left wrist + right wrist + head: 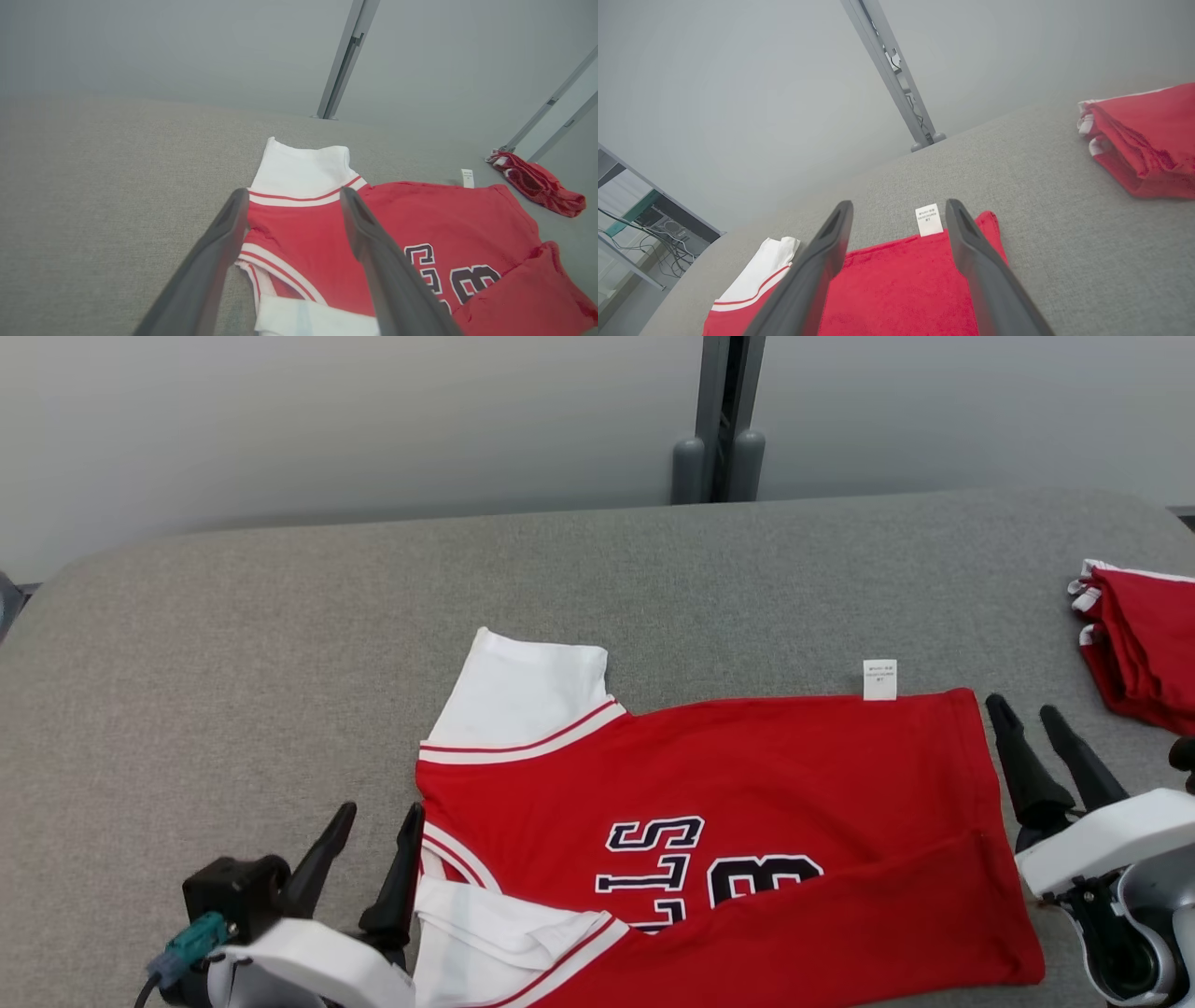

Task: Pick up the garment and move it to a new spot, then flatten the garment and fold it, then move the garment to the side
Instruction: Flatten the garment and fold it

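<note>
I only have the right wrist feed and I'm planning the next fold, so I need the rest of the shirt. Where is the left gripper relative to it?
Observer: The left gripper sits beside the neck end of the garment, on the robot's left, jaws open.
Operator: Is the near sleeve laid out flat like the far one?
Observer: No. The near white sleeve is folded in over the red body.
Operator: And the near long side?
Observer: The near long edge is folded up over the body and covers part of the dark lettering.
</note>
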